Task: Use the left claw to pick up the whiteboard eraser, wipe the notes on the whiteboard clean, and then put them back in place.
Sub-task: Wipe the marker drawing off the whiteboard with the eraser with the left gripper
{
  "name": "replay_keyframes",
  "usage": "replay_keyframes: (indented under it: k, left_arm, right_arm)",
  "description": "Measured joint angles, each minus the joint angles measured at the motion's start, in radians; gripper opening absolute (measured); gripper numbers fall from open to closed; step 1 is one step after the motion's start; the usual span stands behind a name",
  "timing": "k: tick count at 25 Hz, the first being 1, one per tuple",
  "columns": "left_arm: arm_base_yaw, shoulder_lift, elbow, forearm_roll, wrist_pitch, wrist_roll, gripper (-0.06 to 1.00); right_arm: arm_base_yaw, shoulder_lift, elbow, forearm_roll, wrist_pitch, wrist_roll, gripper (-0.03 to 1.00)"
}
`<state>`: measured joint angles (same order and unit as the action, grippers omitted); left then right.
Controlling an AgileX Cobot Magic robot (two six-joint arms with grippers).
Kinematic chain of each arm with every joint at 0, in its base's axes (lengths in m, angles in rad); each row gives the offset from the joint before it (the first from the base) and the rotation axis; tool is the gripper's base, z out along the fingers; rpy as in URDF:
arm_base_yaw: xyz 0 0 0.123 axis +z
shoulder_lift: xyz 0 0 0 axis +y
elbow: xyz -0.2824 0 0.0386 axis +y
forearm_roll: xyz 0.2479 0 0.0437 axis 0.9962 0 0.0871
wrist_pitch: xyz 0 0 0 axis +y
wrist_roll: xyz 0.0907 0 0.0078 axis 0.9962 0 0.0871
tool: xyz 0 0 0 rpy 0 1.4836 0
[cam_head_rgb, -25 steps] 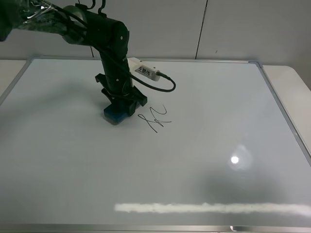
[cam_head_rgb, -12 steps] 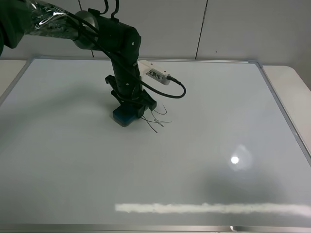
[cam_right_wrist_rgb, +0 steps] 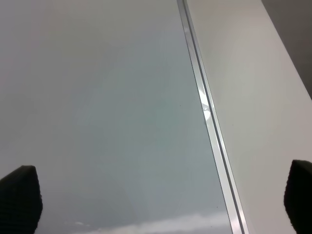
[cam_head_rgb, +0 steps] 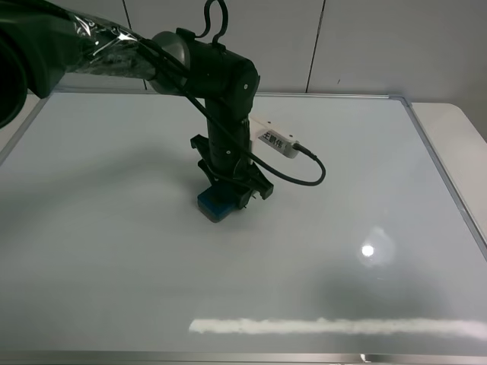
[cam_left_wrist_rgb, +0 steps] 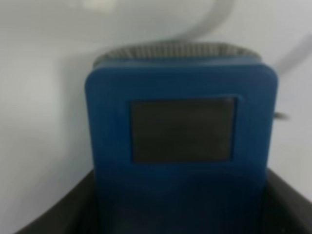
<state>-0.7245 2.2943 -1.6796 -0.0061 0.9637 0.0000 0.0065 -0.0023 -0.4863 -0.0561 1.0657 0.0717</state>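
A white desk (cam_head_rgb: 463, 131) shows along the right side and at the far left corner. Directly behind the desk rises a wall (cam_head_rgb: 396, 46) of pale grey panels, split by thin dark vertical seams (cam_head_rgb: 316, 46). Light falls soft and even. Beyond the desk's outer edge lies a darker grey area (cam_right_wrist_rgb: 297, 24).

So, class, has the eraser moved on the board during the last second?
Yes. Held in the left gripper, the eraser has slid to the right and toward the near edge, judged against the frame of the whiteboard.
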Motion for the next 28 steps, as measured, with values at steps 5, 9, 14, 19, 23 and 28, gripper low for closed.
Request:
replay_keyframes:
  k: [5,9,14,19,23,28]
  left_arm:
    - [-0.081,0.002,0.0,-0.064,0.02,0.0,0.54]
    - [-0.122,0.004,0.0,-0.116,0.019,0.01,0.54]
    - [-0.124,0.004,0.001,-0.125,0.005,0.031,0.54]
    - [-0.102,0.027,-0.055,-0.124,-0.005,0.044,0.54]
    - [-0.051,0.091,-0.187,-0.12,0.037,0.044,0.54]
    - [0.026,0.188,-0.368,-0.106,0.15,0.044,0.54]
  right_arm:
    - [0.0,0.0,0.0,-0.014,0.0,0.0,0.99]
    - [0.0,0.0,0.0,-0.028,0.0,0.0,0.99]
    - [0.0,0.0,0.0,-0.029,0.0,0.0,0.99]
    - [0.0,0.0,0.0,-0.029,0.0,0.0,0.99]
    - [0.0,0.0,0.0,-0.029,0.0,0.0,0.99]
    - [0.0,0.0,0.0,-0.029,0.0,0.0,0.99]
